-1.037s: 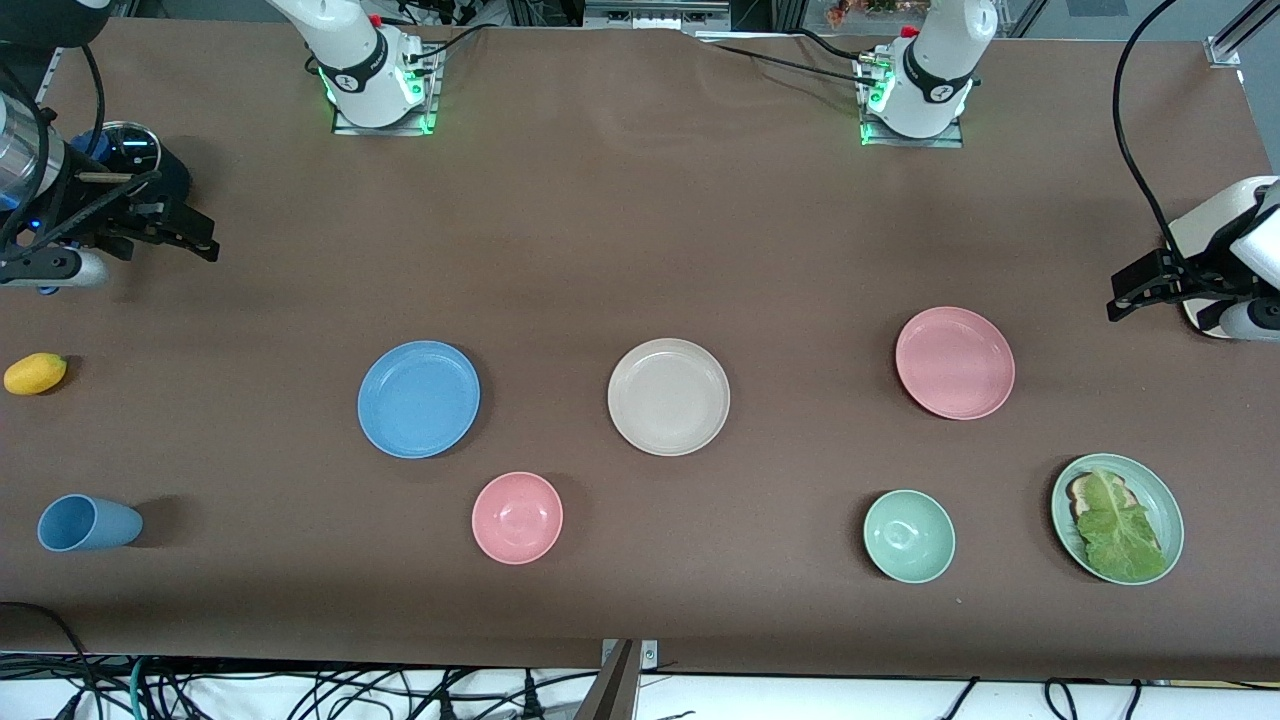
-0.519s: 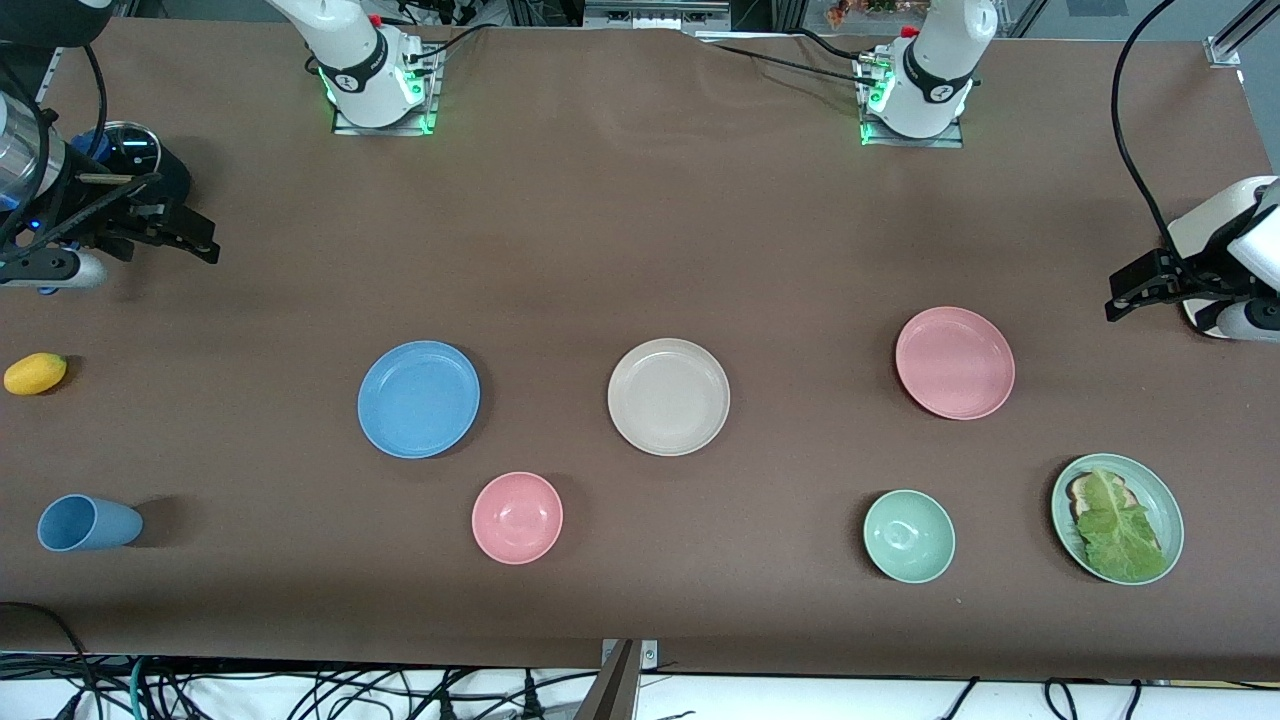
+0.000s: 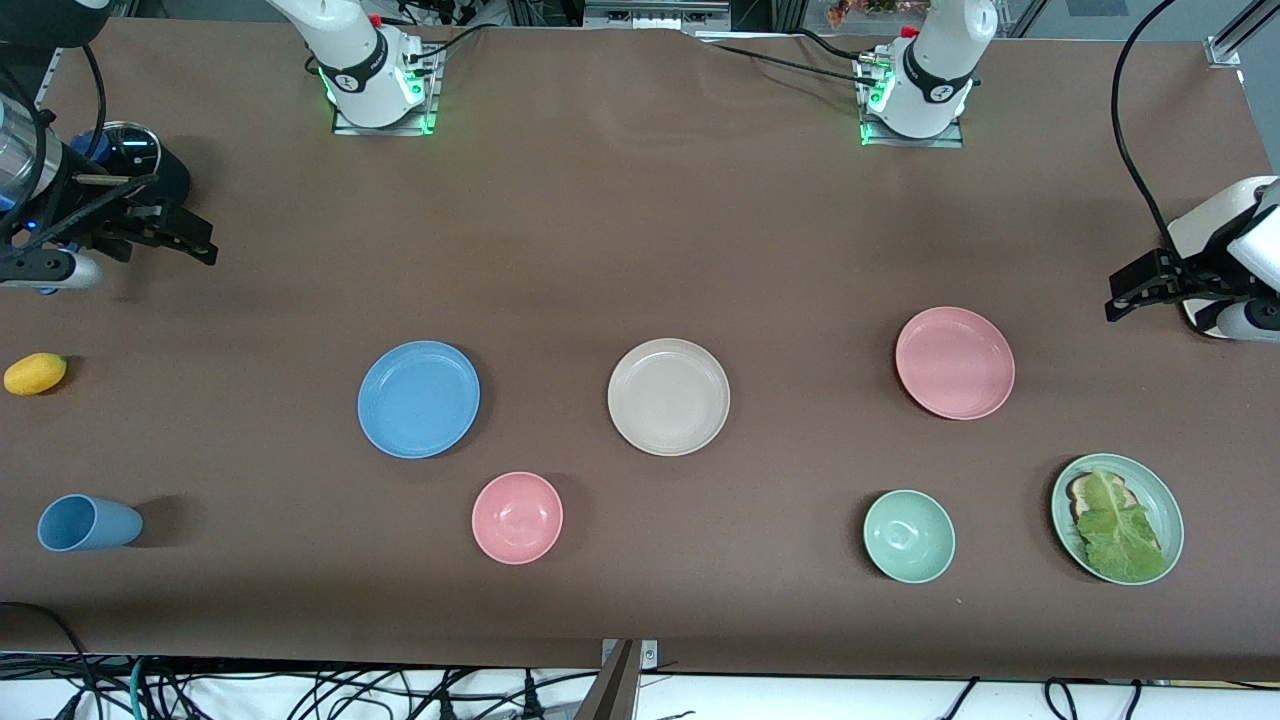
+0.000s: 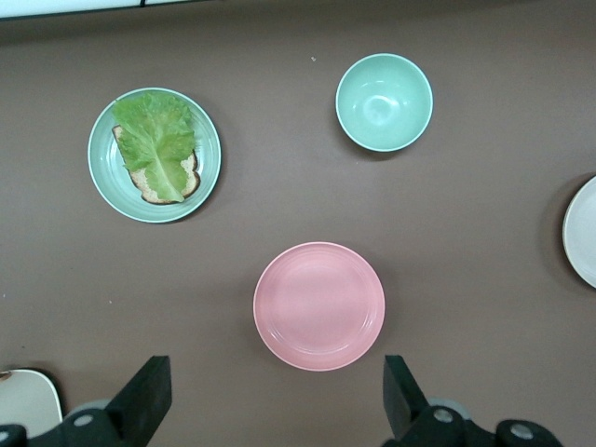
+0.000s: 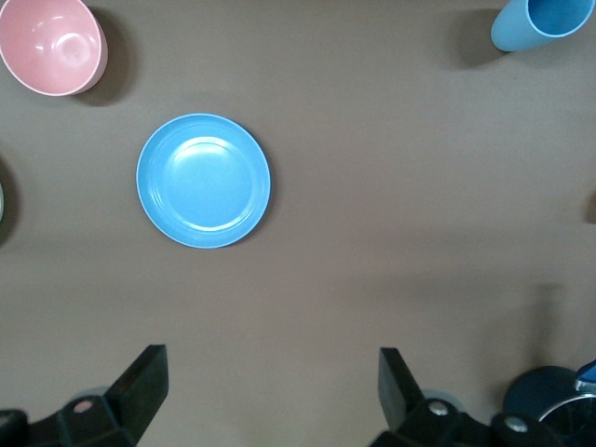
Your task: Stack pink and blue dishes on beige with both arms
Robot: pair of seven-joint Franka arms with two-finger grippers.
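Observation:
Three equal plates lie in a row across the table's middle: the light blue plate (image 3: 418,399) toward the right arm's end, the beige plate (image 3: 668,396) in the centre, the pink plate (image 3: 954,362) toward the left arm's end. My right gripper (image 3: 205,245) hangs open over bare table at its end, well away from the blue plate (image 5: 203,180). The right gripper (image 5: 270,396) holds nothing between its fingers. My left gripper (image 3: 1118,298) hovers open at the other end, beside the pink plate (image 4: 319,305). The left gripper (image 4: 277,400) is empty too.
Nearer the camera sit a pink bowl (image 3: 517,517), a mint bowl (image 3: 908,535) and a mint round plate (image 3: 1160,490) carrying bread and lettuce. A blue cup (image 3: 88,522) lies on its side and a yellow fruit (image 3: 35,373) rests at the right arm's end.

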